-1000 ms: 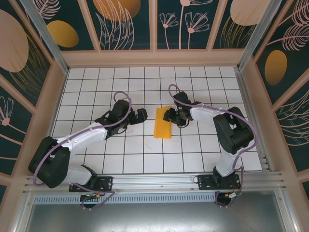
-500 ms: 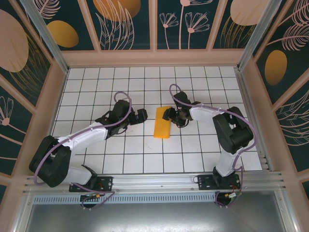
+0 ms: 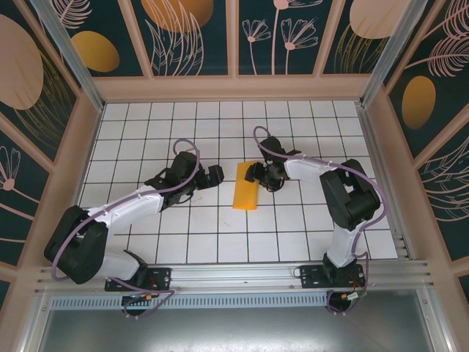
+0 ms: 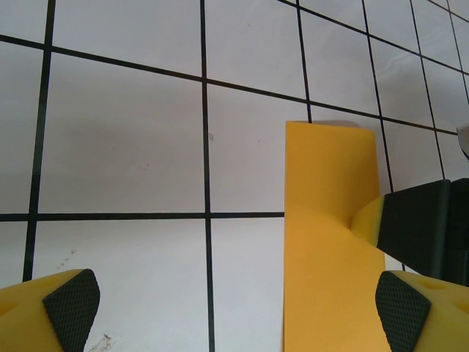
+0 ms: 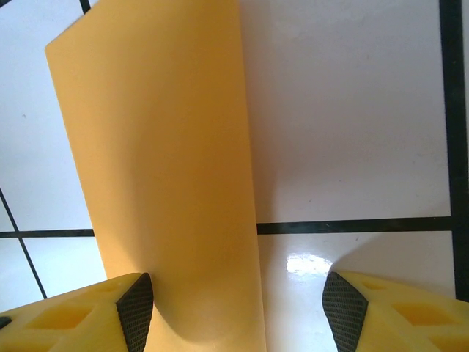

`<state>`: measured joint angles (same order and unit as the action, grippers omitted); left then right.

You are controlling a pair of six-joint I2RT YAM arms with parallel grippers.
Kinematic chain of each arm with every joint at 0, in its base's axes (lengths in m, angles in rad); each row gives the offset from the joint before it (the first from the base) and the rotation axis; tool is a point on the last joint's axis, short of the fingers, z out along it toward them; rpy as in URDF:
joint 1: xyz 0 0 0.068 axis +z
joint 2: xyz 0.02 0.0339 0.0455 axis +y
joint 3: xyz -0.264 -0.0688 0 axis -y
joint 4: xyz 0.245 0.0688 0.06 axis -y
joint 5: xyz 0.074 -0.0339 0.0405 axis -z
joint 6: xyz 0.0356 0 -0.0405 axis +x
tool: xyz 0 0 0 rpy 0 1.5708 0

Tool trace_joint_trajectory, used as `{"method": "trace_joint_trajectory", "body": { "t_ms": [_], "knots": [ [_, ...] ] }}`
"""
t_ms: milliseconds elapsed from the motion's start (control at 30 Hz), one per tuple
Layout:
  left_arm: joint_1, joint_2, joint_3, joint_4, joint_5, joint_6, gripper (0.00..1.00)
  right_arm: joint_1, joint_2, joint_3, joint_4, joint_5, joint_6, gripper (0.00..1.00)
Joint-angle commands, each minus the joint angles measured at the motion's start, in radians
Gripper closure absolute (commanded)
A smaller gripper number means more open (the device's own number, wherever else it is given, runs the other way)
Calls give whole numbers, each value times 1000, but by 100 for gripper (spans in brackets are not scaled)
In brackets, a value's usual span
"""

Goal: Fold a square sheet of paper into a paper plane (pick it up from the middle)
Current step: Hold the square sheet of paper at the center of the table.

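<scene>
Tiled table (image 3: 220,235): folded paper (image 3: 245,195) flat; left hand (image 3: 218,174), right hand (image 3: 252,174) both open.

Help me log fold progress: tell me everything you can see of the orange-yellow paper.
The paper is thin, matte orange-yellow, already folded into a narrow straight-edged strip. It lies near the middle of the white tiled table, long axis running near to far, slightly slanted. The open right gripper sits at its far end, one finger seemingly touching its edge; the left gripper is apart from it.

Matt orange-yellow paper (image 3: 245,192); glossy white tiles (image 3: 220,224)
</scene>
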<state>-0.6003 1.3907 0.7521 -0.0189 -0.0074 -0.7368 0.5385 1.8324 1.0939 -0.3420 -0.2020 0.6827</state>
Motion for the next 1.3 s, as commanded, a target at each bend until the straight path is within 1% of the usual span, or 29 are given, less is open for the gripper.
{"method": "trace_joint_trajectory", "body": {
  "t_ms": [0, 300, 400, 500, 533, 567, 667, 700, 767, 800, 967, 1100, 1267],
  "knots": [
    [6, 1, 14, 7, 10, 16, 1, 3, 57, -3, -43, 59, -26, 32],
    [5, 5, 16, 22, 38, 10, 2, 3, 77, 0, -54, 72, -15, 33],
    [5, 13, 18, 39, 64, 9, 6, 3, 84, 3, -68, 91, -20, 33],
    [5, 17, 14, 76, 110, 5, 15, 3, 83, -4, -69, 95, -25, 34],
    [6, 24, 17, 87, 129, 4, 20, 3, 83, -5, -71, 97, -25, 33],
    [5, 31, 22, 97, 149, 2, 30, 3, 85, -5, -72, 100, -25, 34],
    [5, 76, 43, 142, 216, -16, 65, 3, 86, -9, -72, 103, -25, 34],
    [5, 97, 57, 151, 238, -23, 79, 3, 86, -10, -72, 104, -25, 34],
    [6, 140, 85, 159, 273, -36, 98, 3, 87, -12, -72, 107, -20, 33],
    [5, 162, 99, 164, 281, -47, 100, 3, 89, -11, -72, 107, -20, 33],
    [7, 241, 129, 224, 321, -84, 100, 3, 98, -11, -72, 110, -24, 33],
    [6, 307, 154, 265, 388, -104, 100, 3, 100, -15, -76, 114, -25, 34],
    [5, 397, 186, 275, 434, -121, 100, 3, 103, -20, -77, 116, -25, 33]
  ]
}}
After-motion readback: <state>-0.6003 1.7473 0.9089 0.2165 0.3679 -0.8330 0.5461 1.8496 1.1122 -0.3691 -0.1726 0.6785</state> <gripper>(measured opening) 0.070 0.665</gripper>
